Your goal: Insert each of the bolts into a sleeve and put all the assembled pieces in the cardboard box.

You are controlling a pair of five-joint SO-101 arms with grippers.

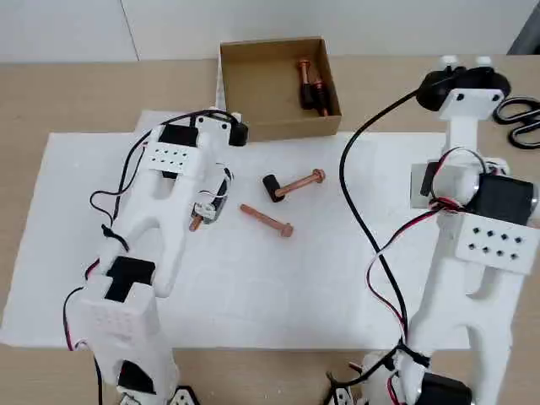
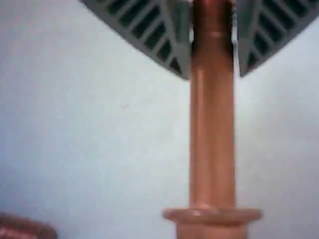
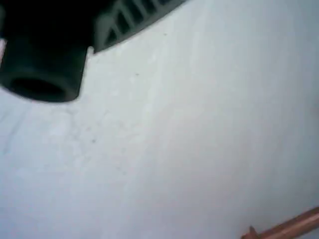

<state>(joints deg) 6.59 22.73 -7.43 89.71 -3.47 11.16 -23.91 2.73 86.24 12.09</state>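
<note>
The left claw is gripping a copper bolt by its shank, with the flanged head pointing away from the fingers. It is hanging over the white sheet that is covering the table. The right claw is holding a black sleeve above the same sheet. Between the arms, a loose bolt is lying near a sleeved bolt. Two assembled pieces are sitting in the cardboard box.
</note>
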